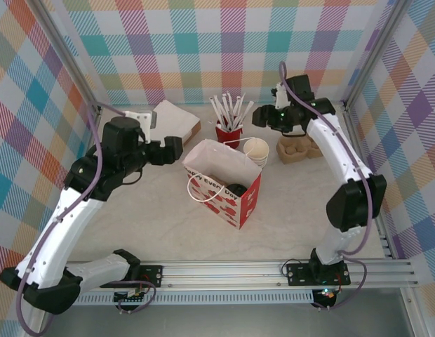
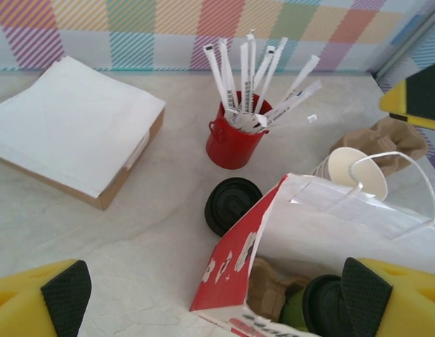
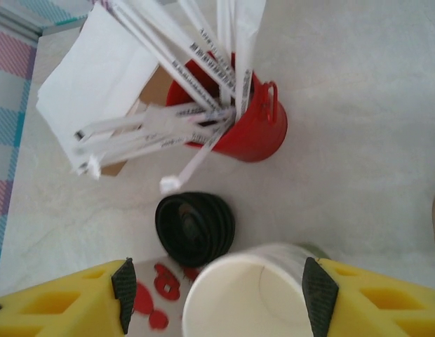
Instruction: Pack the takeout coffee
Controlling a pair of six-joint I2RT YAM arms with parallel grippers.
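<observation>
A takeout coffee [image 2: 321,303] with green sides and a black lid stands inside the red and white paper bag [image 2: 323,225], beside a piece of brown pulp. From above its lid [image 1: 236,189] shows in the bag [image 1: 247,205]. My left gripper [image 2: 216,298] is open, its pads either side of the bag's near corner, holding nothing; from above the left gripper [image 1: 173,148] sits just left of the bag. My right gripper [image 3: 219,295] is open above a stack of lidless white cups [image 3: 256,298], the left pad well apart from the rim. From above the right gripper [image 1: 262,118] hovers behind the cup stack [image 1: 257,149].
A stack of black lids [image 2: 233,203] lies on the table between the bag and the red cup of white sticks [image 2: 231,140]. A box of white napkins [image 2: 70,133] sits back left. The brown pulp carrier [image 1: 296,149] rests at the right.
</observation>
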